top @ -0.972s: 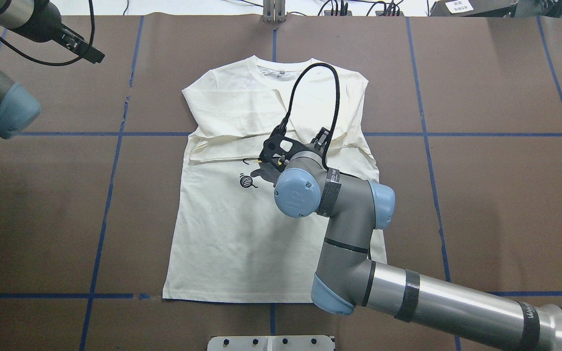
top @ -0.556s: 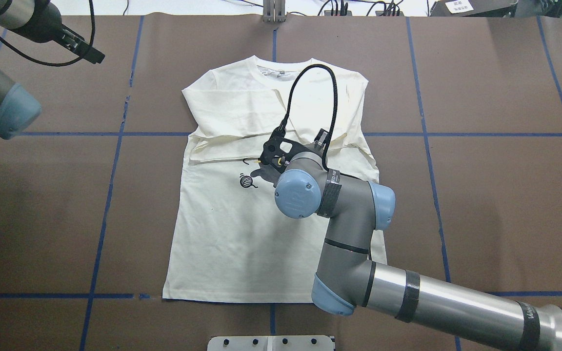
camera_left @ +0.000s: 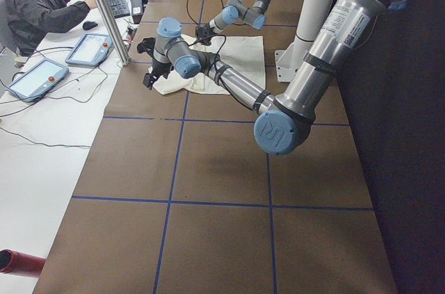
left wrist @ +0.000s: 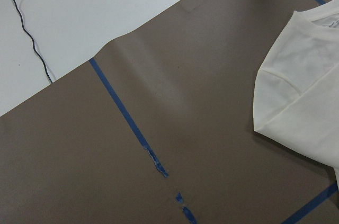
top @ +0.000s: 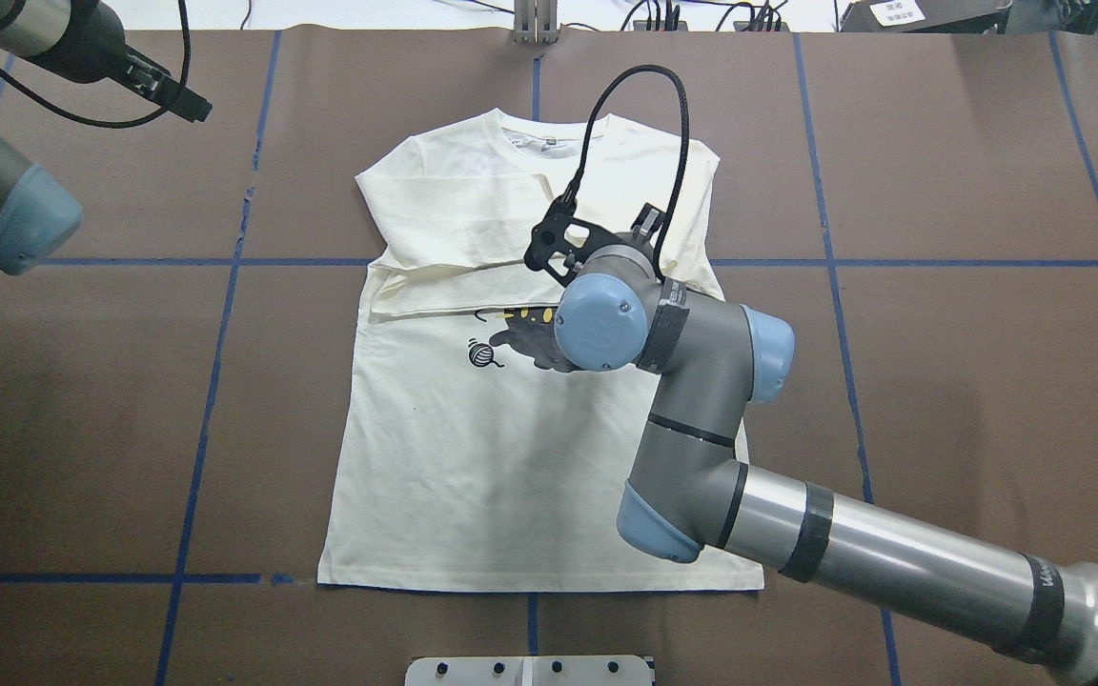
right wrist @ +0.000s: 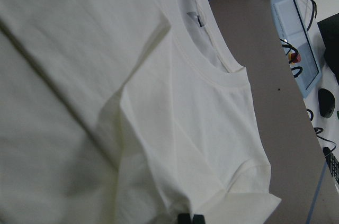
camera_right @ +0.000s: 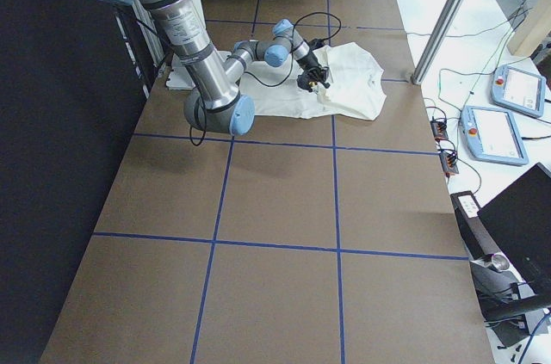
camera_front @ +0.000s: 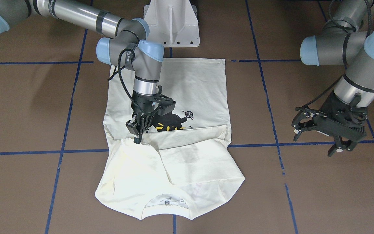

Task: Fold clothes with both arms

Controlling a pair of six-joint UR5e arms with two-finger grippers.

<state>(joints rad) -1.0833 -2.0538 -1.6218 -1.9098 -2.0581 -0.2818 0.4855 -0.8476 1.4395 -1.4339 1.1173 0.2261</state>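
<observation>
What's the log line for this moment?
right gripper: shut, tips at edge of fold across shirt | left gripper: open, beside shirt, above table

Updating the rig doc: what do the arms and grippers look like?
Left arm and right arm: grey links, silver tubes with black bands, light-blue joint caps. Left gripper and right gripper: black, skeletal fingers. A black cable loops above the right wrist.

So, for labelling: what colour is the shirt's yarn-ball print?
The yarn-ball print is black; the exterior front-facing view shows it best.
</observation>
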